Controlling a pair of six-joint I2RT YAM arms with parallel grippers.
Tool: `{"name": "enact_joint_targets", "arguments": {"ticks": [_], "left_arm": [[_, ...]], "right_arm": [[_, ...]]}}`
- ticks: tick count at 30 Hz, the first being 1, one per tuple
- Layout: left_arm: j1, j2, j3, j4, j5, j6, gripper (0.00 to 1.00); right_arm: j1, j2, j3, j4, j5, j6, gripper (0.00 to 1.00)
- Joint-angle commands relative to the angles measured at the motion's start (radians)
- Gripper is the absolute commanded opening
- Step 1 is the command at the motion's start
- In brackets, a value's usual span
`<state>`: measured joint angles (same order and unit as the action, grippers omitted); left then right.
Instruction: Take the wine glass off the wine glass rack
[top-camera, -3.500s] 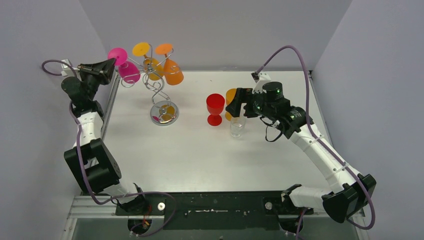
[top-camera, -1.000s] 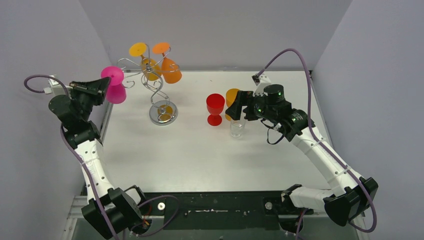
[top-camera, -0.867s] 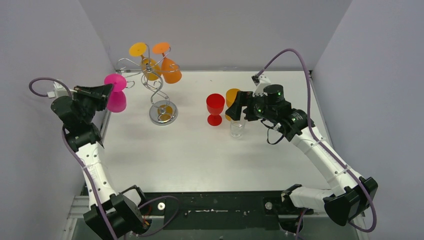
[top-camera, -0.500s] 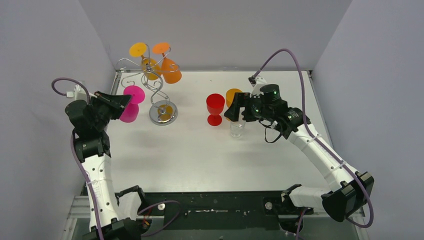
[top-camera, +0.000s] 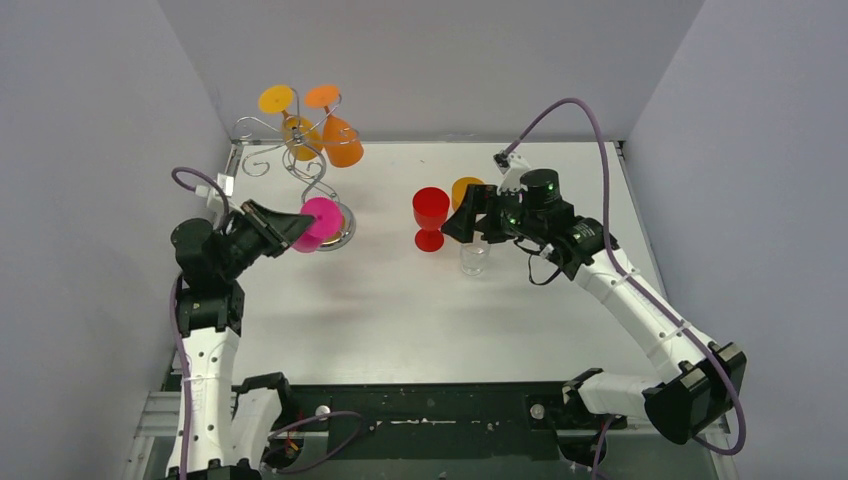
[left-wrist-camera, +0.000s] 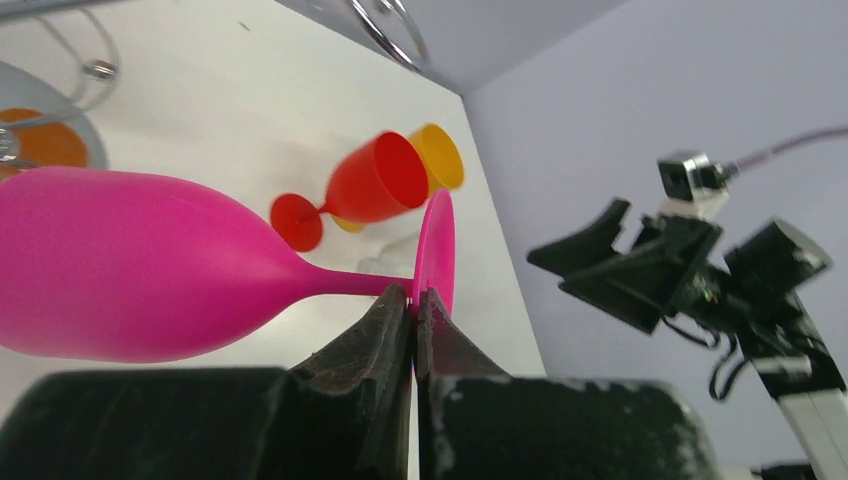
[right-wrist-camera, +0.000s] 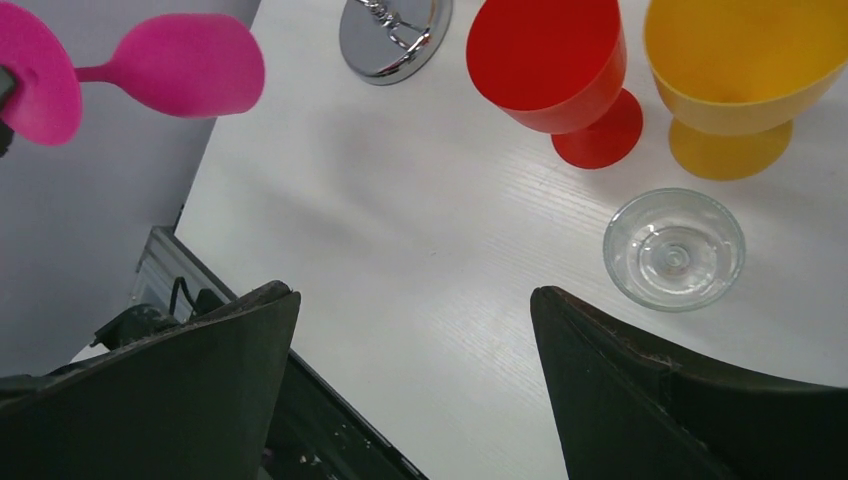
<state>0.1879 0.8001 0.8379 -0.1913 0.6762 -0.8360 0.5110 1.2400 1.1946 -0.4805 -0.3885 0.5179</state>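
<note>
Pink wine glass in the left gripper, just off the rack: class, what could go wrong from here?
1. The left gripper pinches only the edge of the flat foot, and the pink wine glass hangs upside down, so the bowl's weight might make it pivot or slip out.
2. In the top view the bowl overlaps the base of the wine glass rack. A swing could knock the rack and shake the orange glass hanging on it.

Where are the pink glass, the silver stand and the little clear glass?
pink wine glass (left-wrist-camera: 140, 265), left wrist view, on its bowl.
wine glass rack (right-wrist-camera: 385, 45), right wrist view, on its round base.
clear glass (right-wrist-camera: 675, 248), right wrist view, on its bottom.
</note>
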Motion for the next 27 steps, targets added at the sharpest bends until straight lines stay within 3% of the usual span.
{"name": "enact_joint_targets", "arguments": {"ticks": [1, 5, 10, 14, 23, 27], "left_arm": [[-0.088, -0.048, -0.072, 0.273, 0.151, -0.055, 0.0], [-0.227, -0.04, -0.083, 0.248, 0.157, 0.0, 0.0], [-0.43, 0.008, -0.043, 0.104, 0.102, 0.134, 0.0], [-0.54, 0.047, -0.053, 0.157, 0.061, 0.132, 0.0], [-0.58, 0.066, -0.061, 0.254, 0.063, 0.114, 0.0], [-0.579, 0.066, -0.06, 0.267, 0.086, 0.114, 0.0]], "right_arm": [[-0.002, -0.029, -0.054, 0.181, -0.134, 0.072, 0.89], [0.013, -0.029, -0.13, 0.363, -0.282, 0.18, 0.82], [0.096, -0.012, -0.177, 0.537, -0.35, 0.254, 0.79], [0.139, 0.003, -0.203, 0.643, -0.371, 0.301, 0.7], [0.141, 0.036, -0.201, 0.668, -0.434, 0.31, 0.43], [0.141, 0.055, -0.186, 0.654, -0.477, 0.291, 0.38]]}}
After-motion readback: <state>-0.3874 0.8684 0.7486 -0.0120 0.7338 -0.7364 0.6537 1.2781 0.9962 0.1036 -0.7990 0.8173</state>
